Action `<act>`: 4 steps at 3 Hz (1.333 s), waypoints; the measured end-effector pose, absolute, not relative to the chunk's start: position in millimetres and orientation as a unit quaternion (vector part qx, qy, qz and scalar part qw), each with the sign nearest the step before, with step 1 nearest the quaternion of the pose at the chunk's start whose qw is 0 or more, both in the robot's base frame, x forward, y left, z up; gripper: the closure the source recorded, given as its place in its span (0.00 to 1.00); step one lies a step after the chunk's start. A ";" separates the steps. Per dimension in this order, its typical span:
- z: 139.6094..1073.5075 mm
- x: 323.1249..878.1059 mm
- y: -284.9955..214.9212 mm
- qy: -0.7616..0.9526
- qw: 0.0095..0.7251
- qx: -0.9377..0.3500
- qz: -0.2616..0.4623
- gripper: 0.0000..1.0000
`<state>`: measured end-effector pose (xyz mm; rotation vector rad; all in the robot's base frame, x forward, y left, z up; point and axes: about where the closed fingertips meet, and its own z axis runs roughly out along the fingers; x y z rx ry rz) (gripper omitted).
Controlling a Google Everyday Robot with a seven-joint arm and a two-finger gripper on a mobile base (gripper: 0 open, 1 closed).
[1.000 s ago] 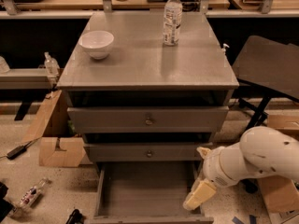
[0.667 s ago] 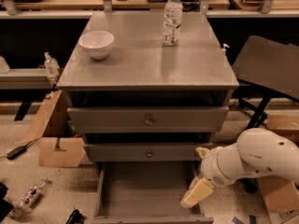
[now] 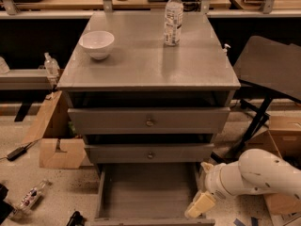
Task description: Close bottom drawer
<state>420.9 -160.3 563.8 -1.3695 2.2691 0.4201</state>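
The bottom drawer (image 3: 149, 192) of the grey cabinet is pulled far out, its empty inside showing; its front panel runs along the bottom edge of the view and its knob is out of sight. My gripper (image 3: 199, 205), with tan fingertips, hangs from the white arm (image 3: 254, 174) at the drawer's front right corner, just above the front panel's right end. The two drawers above, each with a small round knob (image 3: 150, 122), stand slightly out.
A white bowl (image 3: 97, 44) and a water bottle (image 3: 173, 18) stand on the cabinet top (image 3: 146, 65). A dark folding table (image 3: 270, 67) stands at the right. Cardboard boxes (image 3: 59, 152) and a cable lie on the floor at the left; another box (image 3: 282, 126) at the right.
The arm and gripper have shifted down toward the drawer's front right corner. The drawer stays open as before.
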 end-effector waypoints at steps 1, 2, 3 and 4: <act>464.0 420.6 -199.2 0.841 0.236 -0.455 0.174 0.03; 388.8 410.4 -213.9 0.851 0.224 -0.431 0.200 0.25; 323.0 394.2 -217.8 0.856 0.200 -0.417 0.229 0.49; 306.0 387.1 -213.1 0.857 0.194 -0.412 0.241 0.72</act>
